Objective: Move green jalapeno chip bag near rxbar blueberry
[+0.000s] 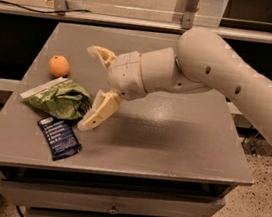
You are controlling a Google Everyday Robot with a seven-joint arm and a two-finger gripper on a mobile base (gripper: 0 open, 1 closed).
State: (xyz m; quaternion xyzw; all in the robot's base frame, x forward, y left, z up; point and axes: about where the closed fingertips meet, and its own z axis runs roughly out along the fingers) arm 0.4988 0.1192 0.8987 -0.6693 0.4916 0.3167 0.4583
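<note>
Smooth cream-white jointed arm (239,90) enters from the right edge, bends at a rounded elbow and reaches leftward. Its thick cylindrical wrist (130,74) ends in the cream two-finger gripper (88,87), left of centre in the view. The fingers (99,114) are spread wide apart, one raised, one angled downward.

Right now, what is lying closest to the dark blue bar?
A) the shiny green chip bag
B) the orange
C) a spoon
A: the green jalapeno chip bag lies just behind the rxbar blueberry, while the orange sits farther back. The tool is open at the bag's right side.
</note>
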